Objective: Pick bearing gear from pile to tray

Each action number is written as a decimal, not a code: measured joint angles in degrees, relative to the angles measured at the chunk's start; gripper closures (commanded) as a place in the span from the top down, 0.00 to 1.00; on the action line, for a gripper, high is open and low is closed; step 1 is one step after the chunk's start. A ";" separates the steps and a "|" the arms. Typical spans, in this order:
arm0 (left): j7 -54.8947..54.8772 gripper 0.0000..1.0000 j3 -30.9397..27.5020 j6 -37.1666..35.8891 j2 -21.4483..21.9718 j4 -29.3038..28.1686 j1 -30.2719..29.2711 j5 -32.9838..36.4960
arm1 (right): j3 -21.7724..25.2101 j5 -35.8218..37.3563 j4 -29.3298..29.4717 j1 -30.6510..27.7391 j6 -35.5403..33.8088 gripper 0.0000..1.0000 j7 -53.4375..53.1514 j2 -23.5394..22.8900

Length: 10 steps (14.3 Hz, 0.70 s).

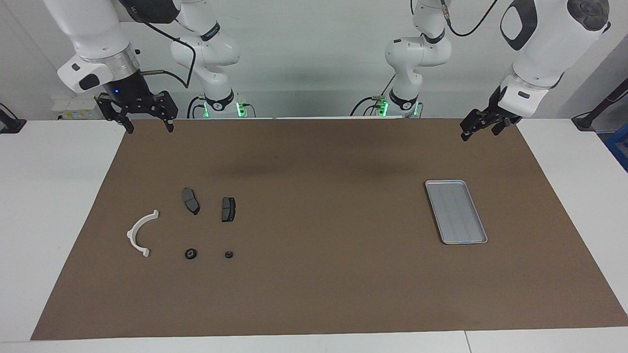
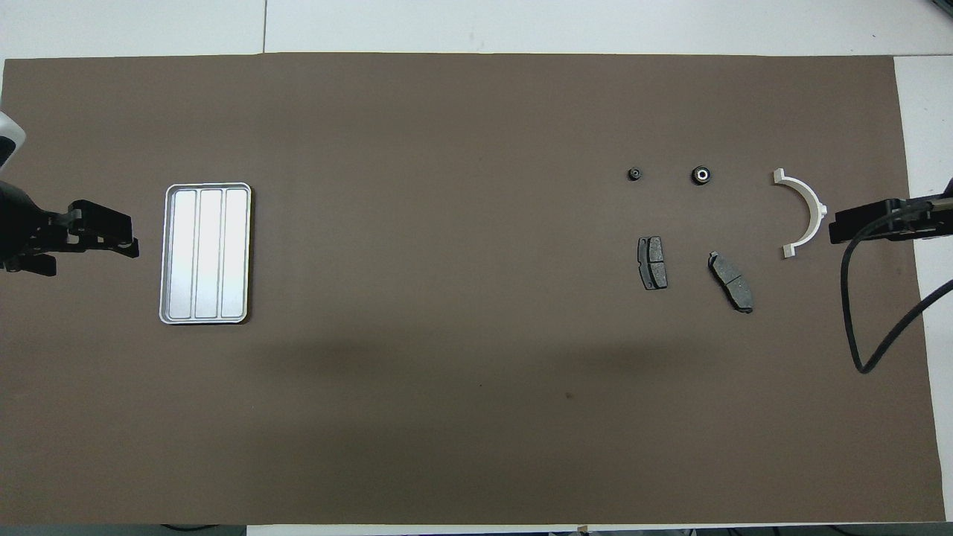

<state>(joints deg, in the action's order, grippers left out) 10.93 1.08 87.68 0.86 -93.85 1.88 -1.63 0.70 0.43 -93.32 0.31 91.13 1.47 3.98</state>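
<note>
Black bearing gear point(image 1: 191, 254) lies near the mat's point(image 1: 314, 294) outer edge beside the white bracket point(image 1: 141, 233); right gripper point(image 1: 145, 122), jaws apart, should descend squarely; left gripper point(image 1: 483, 128), apart too, waits by the tray point(image 1: 478, 241).

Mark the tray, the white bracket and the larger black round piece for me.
tray point(image 1: 478, 239): facing view, rim corner.
white bracket point(image 1: 137, 229): facing view, middle of arc.
larger black round piece point(image 2: 700, 175): overhead view, its centre.

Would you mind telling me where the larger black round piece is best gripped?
Probably across its outer rim, straight from above: the larger black round piece lies flat on the mat, apart from its neighbours. The right gripper, open, is on its end of the table.
</note>
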 measured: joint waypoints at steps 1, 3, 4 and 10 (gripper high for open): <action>0.00 1.00 0.00 0.00 0.00 0.00 0.00 0.00 | 0.00 0.00 0.00 0.03 0.00 1.00 0.00 0.08; 0.00 1.00 0.00 0.00 0.00 0.00 0.00 0.00 | 0.00 0.00 0.00 0.04 0.00 1.00 0.00 0.10; 0.00 1.00 0.00 0.00 0.00 0.00 0.00 0.00 | 0.00 0.00 0.00 0.04 0.00 1.00 0.00 0.10; 0.00 1.00 0.00 0.00 0.00 0.00 0.00 0.00 | -0.01 0.00 0.06 0.09 0.00 1.00 0.00 0.42</action>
<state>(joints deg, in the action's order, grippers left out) 10.93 1.08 87.68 0.86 -93.85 1.88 -1.63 0.70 0.43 -93.26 0.40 91.13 1.47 4.40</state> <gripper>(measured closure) 0.000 0.000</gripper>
